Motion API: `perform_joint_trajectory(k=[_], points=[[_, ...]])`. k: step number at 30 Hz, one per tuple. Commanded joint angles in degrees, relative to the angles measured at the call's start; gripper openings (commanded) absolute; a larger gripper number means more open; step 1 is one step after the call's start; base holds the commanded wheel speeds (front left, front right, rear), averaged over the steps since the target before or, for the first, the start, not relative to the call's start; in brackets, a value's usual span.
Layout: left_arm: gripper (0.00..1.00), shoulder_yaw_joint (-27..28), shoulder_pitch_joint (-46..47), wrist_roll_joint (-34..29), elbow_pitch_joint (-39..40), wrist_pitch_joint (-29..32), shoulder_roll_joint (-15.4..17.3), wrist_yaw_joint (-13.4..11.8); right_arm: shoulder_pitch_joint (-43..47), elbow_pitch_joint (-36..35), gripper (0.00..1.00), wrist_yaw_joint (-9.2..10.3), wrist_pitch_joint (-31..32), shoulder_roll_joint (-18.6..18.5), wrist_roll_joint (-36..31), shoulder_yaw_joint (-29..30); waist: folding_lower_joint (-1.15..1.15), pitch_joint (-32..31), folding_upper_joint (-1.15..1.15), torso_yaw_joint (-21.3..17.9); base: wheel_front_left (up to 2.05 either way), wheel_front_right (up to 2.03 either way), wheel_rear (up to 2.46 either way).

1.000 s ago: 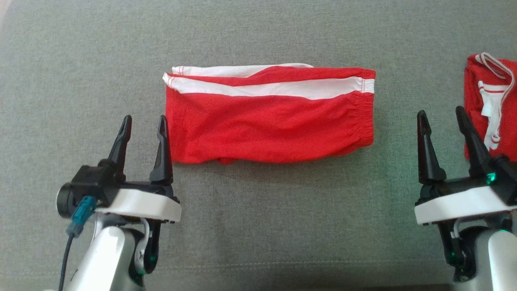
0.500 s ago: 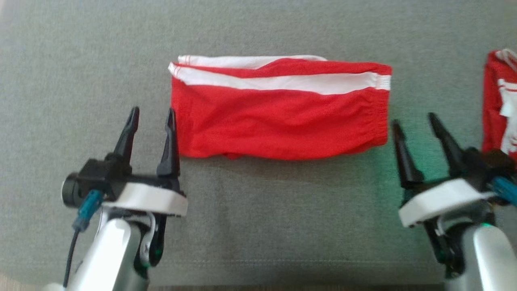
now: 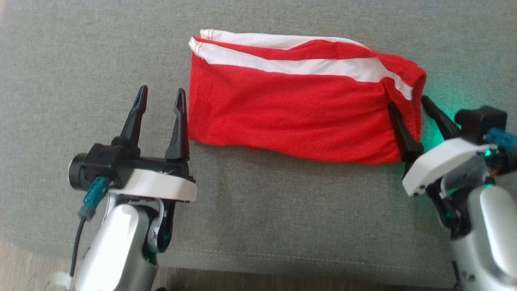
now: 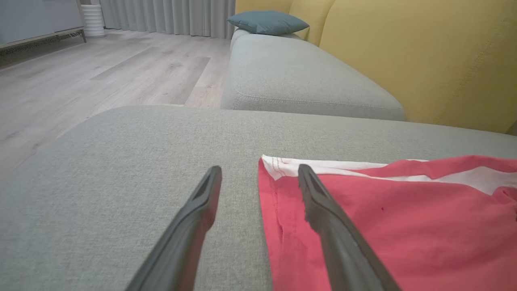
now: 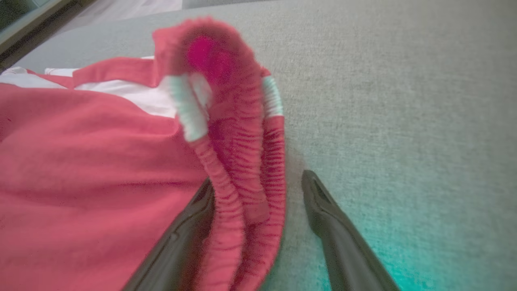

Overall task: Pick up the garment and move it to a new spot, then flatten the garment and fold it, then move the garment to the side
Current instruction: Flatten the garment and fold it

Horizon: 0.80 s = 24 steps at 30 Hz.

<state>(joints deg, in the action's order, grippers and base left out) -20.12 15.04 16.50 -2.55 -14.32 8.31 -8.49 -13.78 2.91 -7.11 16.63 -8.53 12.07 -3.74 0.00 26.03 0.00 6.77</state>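
The garment (image 3: 291, 109) is a pair of red shorts with white side stripes, folded into a flat band on the grey cushion (image 3: 80, 48). My left gripper (image 3: 160, 89) stands open just off its left edge, and the inner finger lies alongside the cloth (image 4: 404, 226) in the left wrist view (image 4: 259, 167). My right gripper (image 3: 408, 101) is open at the right end, straddling the gathered waistband. One finger lies over the red cloth, the other on the cushion beyond. In the right wrist view the waistband (image 5: 238, 133) is humped up between the fingers of that gripper (image 5: 258, 180).
The cushion's front seam (image 3: 282, 258) runs close below both arms, with wood floor (image 3: 16, 262) past it at the lower left. In the left wrist view a second grey cushion (image 4: 299, 76), a blue pillow (image 4: 266, 22) and a yellow backrest (image 4: 424, 52) lie beyond.
The head camera has shifted, so the whole picture has moved. My right gripper has come in to the garment's right end, and the waistband there has bunched up. The left gripper keeps its place beside the garment.
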Motion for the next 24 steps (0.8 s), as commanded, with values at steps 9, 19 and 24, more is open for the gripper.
perform_joint_trajectory(k=[9,19,24], points=[[1.00,2.5,2.4,-2.0,2.5,-0.7,-0.6,1.1,-4.0,1.5,0.00,-0.37,6.5,-4.6,7.6,-4.6,0.00,1.1,0.00,0.4,0.00,0.00,0.00],[1.00,3.6,1.0,-2.9,2.1,-0.7,-0.9,1.6,0.5,-1.5,0.00,-0.37,8.9,-11.9,16.0,-0.3,0.00,-1.9,0.00,-0.8,0.00,0.00,0.00],[1.00,4.0,-0.4,-3.1,1.8,-0.7,-0.8,1.6,2.3,-5.2,0.00,-0.37,12.1,-13.2,25.0,0.0,0.00,-4.0,0.00,-1.7,0.00,0.00,0.00]])
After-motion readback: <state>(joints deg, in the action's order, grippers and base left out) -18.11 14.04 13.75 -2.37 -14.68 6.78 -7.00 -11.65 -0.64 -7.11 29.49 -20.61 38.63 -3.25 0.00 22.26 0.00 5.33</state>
